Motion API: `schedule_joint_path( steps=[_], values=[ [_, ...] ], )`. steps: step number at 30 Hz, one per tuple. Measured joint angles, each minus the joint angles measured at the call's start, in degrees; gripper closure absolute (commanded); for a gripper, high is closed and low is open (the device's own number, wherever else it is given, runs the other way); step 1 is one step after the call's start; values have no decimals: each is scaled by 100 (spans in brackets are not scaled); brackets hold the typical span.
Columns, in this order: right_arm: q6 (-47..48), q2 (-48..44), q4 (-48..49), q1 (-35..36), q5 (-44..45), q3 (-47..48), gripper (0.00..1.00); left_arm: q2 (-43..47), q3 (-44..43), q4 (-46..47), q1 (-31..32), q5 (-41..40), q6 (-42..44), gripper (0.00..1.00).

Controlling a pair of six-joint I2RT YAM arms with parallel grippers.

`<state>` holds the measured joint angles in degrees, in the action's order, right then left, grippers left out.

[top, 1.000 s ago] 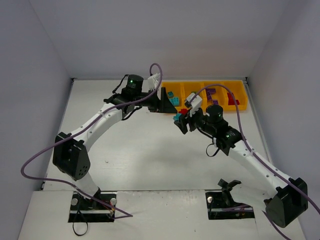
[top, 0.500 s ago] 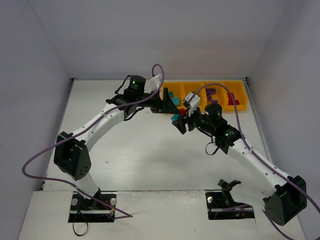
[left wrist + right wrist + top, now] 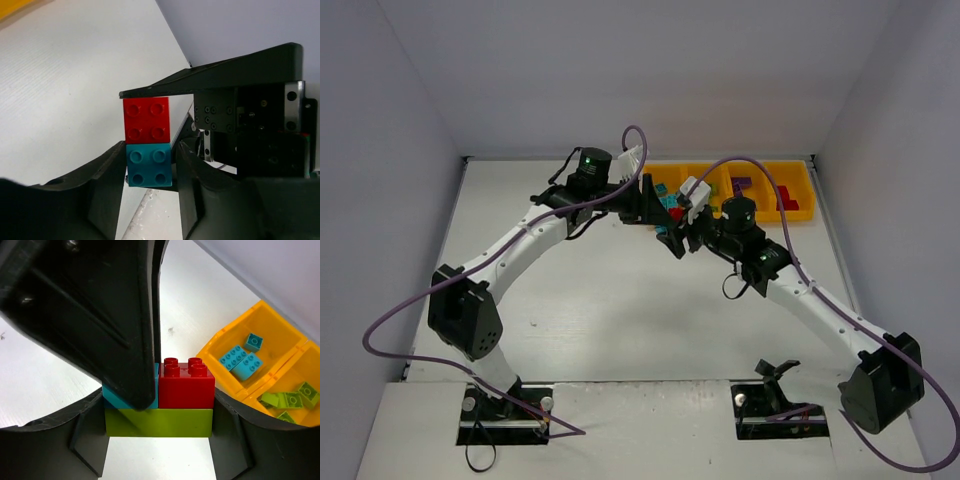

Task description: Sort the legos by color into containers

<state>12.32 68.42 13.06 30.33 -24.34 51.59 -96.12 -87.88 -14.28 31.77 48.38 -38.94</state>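
My right gripper (image 3: pixel 159 410) is shut on a lego cluster held above the table: a long lime brick (image 3: pixel 158 422) with a red brick (image 3: pixel 186 385) and a teal brick (image 3: pixel 114 396) stacked side by side on it. The left gripper (image 3: pixel 151 147) meets it from the other side, its fingers closed around the teal brick (image 3: pixel 150 165); one black left finger (image 3: pixel 100 305) hides most of that brick in the right wrist view. From above, both grippers (image 3: pixel 655 205) (image 3: pixel 672 232) join just in front of the orange-yellow container tray (image 3: pixel 800 212).
The tray's compartments hold teal bricks (image 3: pixel 240 360), lime bricks (image 3: pixel 290 400), purple bricks (image 3: pixel 742 185) and red bricks (image 3: pixel 782 198). White walls enclose the table on three sides. Purple cables loop over both arms.
The right arm has carried the cluster left and slightly back to the left gripper. The left gripper, open before, has closed on the teal brick.
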Motion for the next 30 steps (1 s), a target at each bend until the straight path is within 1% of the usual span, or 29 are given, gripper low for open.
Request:
schedule_joint_path(
  steps=[2, 3, 6, 7, 10, 11, 13, 14, 16, 20, 21, 22, 30],
  values=[
    [44, 59, 33, 13, 9, 63, 92, -2, -50, -61, 0, -153, 63, 79],
    [83, 79, 48, 13, 15, 87, 92, -4, -61, -61, -9, -153, 50, 88],
    [127, 151, 116, 13, 13, 116, 89, -4, -87, -76, -22, -243, 105, 97],
    [129, 166, 129, 13, 15, 116, 89, -4, -87, -81, -22, -256, 125, 98],
    [133, 201, 162, 13, 13, 116, 81, -4, -87, -92, -24, -299, 184, 99],
    [138, 214, 173, 13, 11, 120, 67, -4, -87, -92, -24, -308, 205, 100],
    [149, 238, 188, 13, 13, 127, 54, -4, -87, -94, -28, -326, 240, 100],
    [151, 245, 195, 15, 15, 129, 44, -4, -87, -94, -28, -332, 254, 100],
    [151, 249, 199, 15, 37, 129, 36, -2, -87, -92, -28, -343, 289, 100],
    [146, 249, 199, 20, 94, 129, 34, 2, -87, -92, -28, -341, 431, 100],
    [146, 249, 203, 20, 101, 129, 32, 4, -87, -96, -28, -337, 468, 100],
    [144, 249, 201, 20, 103, 129, 28, 7, -87, -98, -28, -328, 511, 100],
    [149, 229, 195, 20, 149, 129, 21, 72, -87, -203, -46, -256, 752, 100]
  ],
)
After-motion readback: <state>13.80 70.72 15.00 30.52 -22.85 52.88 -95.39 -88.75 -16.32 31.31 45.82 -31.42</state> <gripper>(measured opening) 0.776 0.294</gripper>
